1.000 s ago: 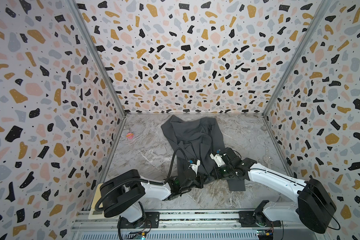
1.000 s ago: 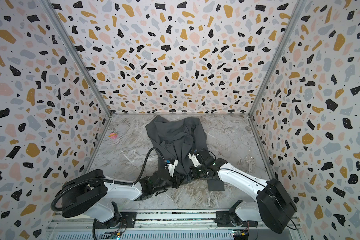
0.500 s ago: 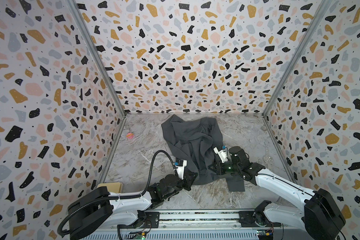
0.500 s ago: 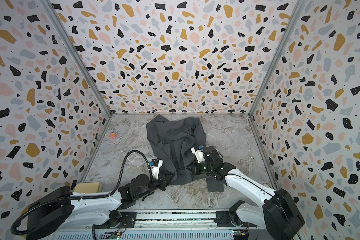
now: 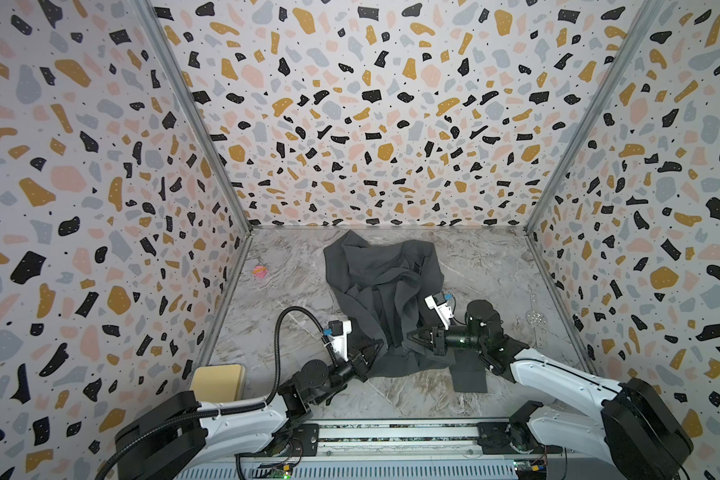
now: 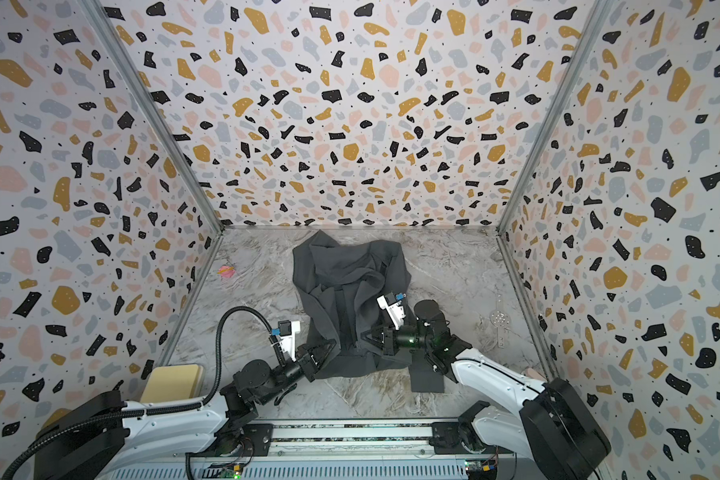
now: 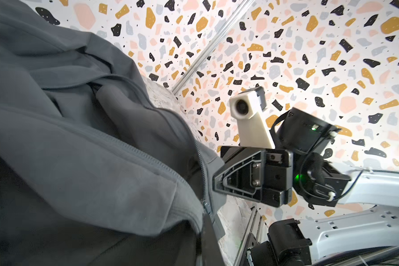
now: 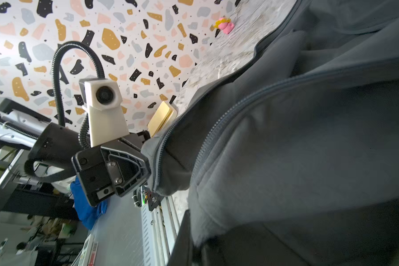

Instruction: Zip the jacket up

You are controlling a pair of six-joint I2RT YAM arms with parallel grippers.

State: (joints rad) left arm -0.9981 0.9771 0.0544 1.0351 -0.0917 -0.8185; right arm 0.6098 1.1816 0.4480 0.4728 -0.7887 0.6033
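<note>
Enclosure: terrazzo-print walls [image 5: 371, 124] on three sides, with a grey marble-pattern bench [image 5: 292, 299] below.

The jacket [image 5: 375, 274] lies crumpled in the middle of the bench, its far end close to the back wall and its hem end toward the arms; it looks the same in both top views [image 6: 341, 274]. We read the front as open: in the left wrist view the zip tapes [image 7: 136, 149] run apart, with folded fabric between them.

The left pincer [image 5: 375, 349] is at the near-left part of the hem. The right wrist view shows the left pincer [image 8: 145, 164] with its jaws together, clamped on a hem corner just beside a zip tape.

The right pincer [image 5: 412, 338] comes in from the opposite side. In the left wrist view the right pincer [image 7: 217, 182] is likewise pinched onto the jacket's edge beside the other tape. The two pincers are near each other, with a bunched stretch of hem between them.

Further out:
- A small pink item [image 5: 260, 271] lies near the left wall, well apart from the jacket.
- A tan block [image 5: 219, 380] sits in the near-left corner.
- A perforated metal piece [image 5: 535, 322] lies near the right wall.
</note>
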